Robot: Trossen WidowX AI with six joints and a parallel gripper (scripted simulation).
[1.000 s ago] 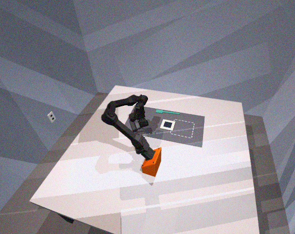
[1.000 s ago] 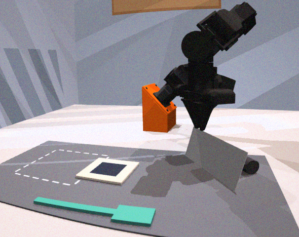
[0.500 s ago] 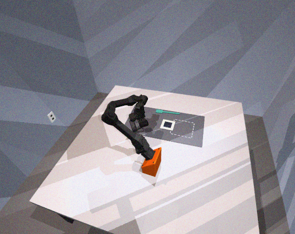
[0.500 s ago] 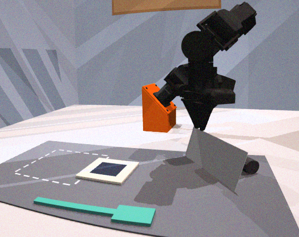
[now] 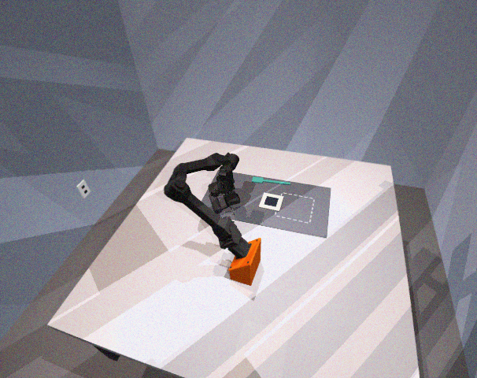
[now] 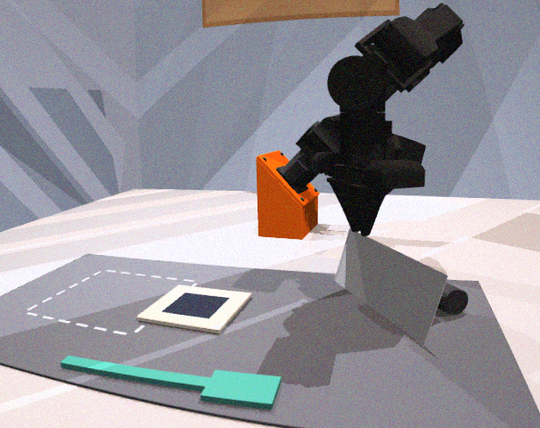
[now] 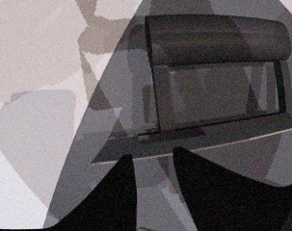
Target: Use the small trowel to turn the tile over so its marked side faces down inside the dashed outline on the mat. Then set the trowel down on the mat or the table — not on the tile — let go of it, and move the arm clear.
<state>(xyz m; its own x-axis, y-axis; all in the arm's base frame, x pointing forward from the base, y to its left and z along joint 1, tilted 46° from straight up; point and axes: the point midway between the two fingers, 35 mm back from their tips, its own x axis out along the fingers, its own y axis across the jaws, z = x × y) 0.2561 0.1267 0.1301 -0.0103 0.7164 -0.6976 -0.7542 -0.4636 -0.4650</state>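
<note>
The tile (image 5: 271,201) (image 6: 196,305) lies flat on the mat (image 5: 319,227) (image 6: 491,368), its dark marked side up. It overlaps the left side of the dashed outline (image 5: 313,199) (image 6: 31,313) in the top view; most of it is outside. The trowel (image 6: 396,285) (image 7: 218,40), a grey blade with a black bar handle on two posts, stands steeply tilted on the mat, away from the tile. My gripper (image 6: 360,234) (image 7: 152,160) is at the blade's upper edge, fingers slightly apart. In the wrist view the blade's edge shows between the fingers. Whether they touch the blade is unclear.
A flat teal paddle (image 5: 256,179) (image 6: 240,387) with a thin handle lies along the mat's far edge in the top view, at the front in the exterior view. My orange base (image 5: 245,268) (image 6: 279,207) stands on the table on the opposite side of the mat.
</note>
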